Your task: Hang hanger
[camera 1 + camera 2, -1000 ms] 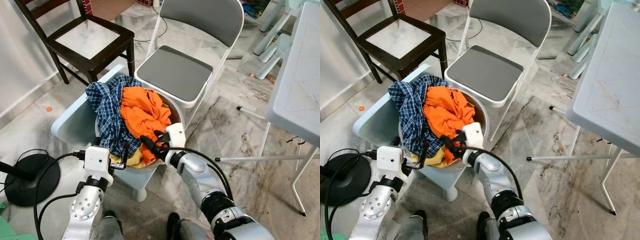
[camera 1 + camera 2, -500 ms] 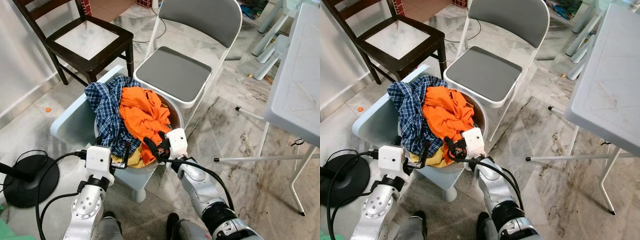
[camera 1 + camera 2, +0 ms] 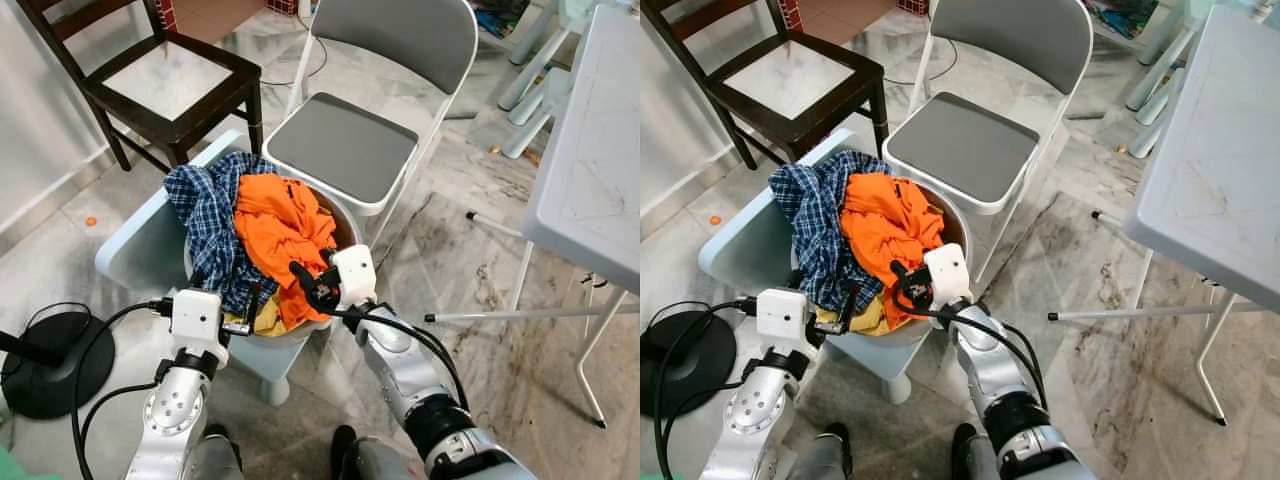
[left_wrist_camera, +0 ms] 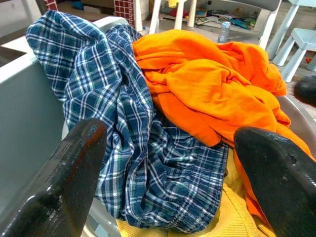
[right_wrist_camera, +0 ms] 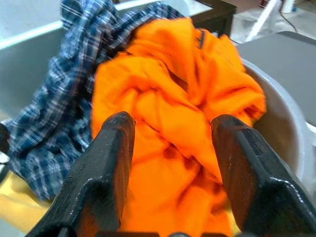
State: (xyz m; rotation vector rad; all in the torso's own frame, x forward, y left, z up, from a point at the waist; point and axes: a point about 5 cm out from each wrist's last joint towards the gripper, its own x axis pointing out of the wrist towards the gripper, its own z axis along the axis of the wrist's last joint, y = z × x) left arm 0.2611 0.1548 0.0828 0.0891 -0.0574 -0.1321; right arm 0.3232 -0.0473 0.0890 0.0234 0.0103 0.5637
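Observation:
A round pale basin [image 3: 348, 232] holds a blue plaid shirt [image 3: 212, 225], an orange garment [image 3: 280, 225] and a yellow cloth [image 3: 265, 320]. The basin rests on a light blue stool [image 3: 135, 255]. My right gripper [image 3: 308, 283] is at the basin's near rim, open, with its fingers [image 5: 116, 163] pointing at the orange garment [image 5: 168, 113] and nothing between them. My left gripper [image 3: 228, 300] hovers at the near left rim, also open, its fingers [image 4: 74, 177] spread wide before the plaid shirt [image 4: 123, 138].
A grey folding chair [image 3: 345, 150] stands just behind the basin. A dark wooden chair [image 3: 160, 85] is at the back left. A white table [image 3: 595, 170] with thin legs runs along the right. A black round base [image 3: 50, 360] with cables lies on the floor at left.
My right gripper has shifted a little along the near rim of the basin and stays open. The left arm has held still. The whole view has drifted slightly.

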